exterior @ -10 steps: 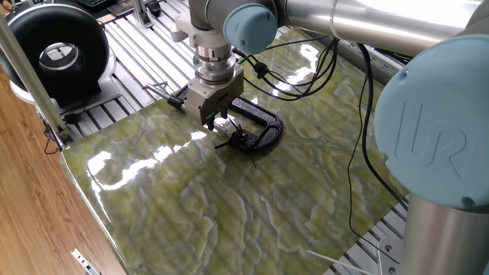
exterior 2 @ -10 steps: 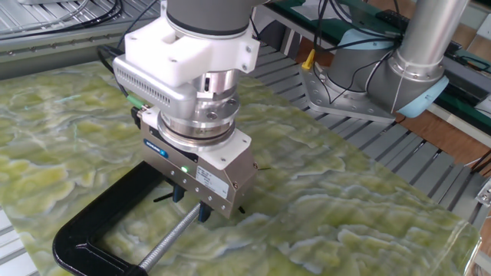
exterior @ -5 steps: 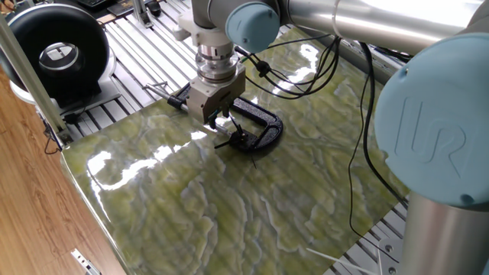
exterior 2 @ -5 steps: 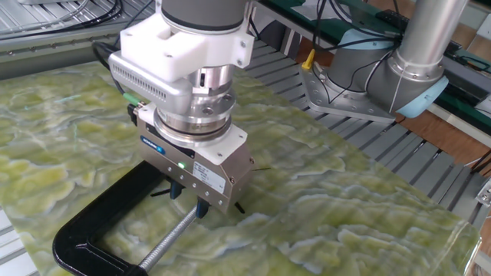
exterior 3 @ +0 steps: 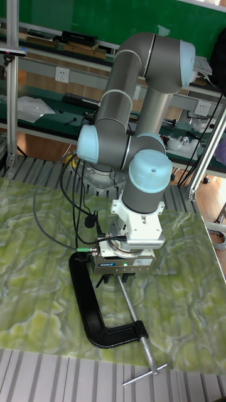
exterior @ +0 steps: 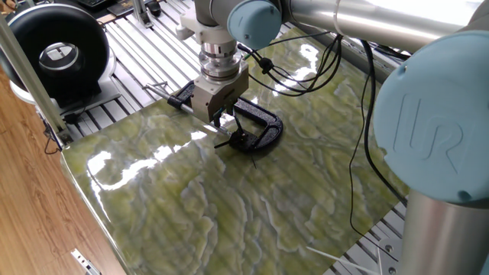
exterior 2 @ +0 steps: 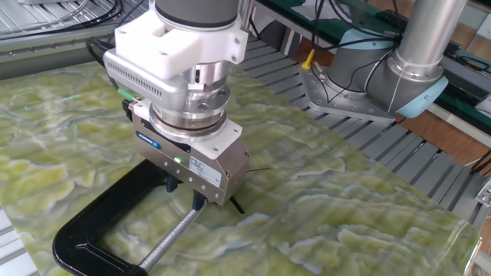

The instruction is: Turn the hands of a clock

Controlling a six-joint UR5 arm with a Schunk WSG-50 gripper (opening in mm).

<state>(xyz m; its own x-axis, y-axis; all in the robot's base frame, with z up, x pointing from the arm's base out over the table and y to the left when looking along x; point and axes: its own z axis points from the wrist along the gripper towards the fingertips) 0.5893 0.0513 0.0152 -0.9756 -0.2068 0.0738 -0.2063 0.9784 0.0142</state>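
The hands (exterior: 234,140) are thin black pointers on a small hub, held in the jaw of a black C-clamp (exterior: 263,122) that lies on the green marbled table (exterior: 229,214). My gripper (exterior: 215,116) hangs just above and to the back-left of the hub, over the clamp's screw rod (exterior 2: 173,234). Its fingers stand apart with nothing between them. In the other fixed view the gripper (exterior 2: 185,193) hides most of the hands; only a dark tip (exterior 2: 237,205) and a thin needle end show beside it. The tall fixed view shows the gripper (exterior 3: 119,275) above the clamp (exterior 3: 93,308).
A black round device (exterior: 57,53) stands on the slatted bench at the back left. Black cables (exterior: 359,114) trail from the arm over the table's right side. My arm's base (exterior 2: 383,77) stands beyond the table's far edge.
The gripper has drifted a little back-left, away from the hub. The hands and the clamp have not moved.
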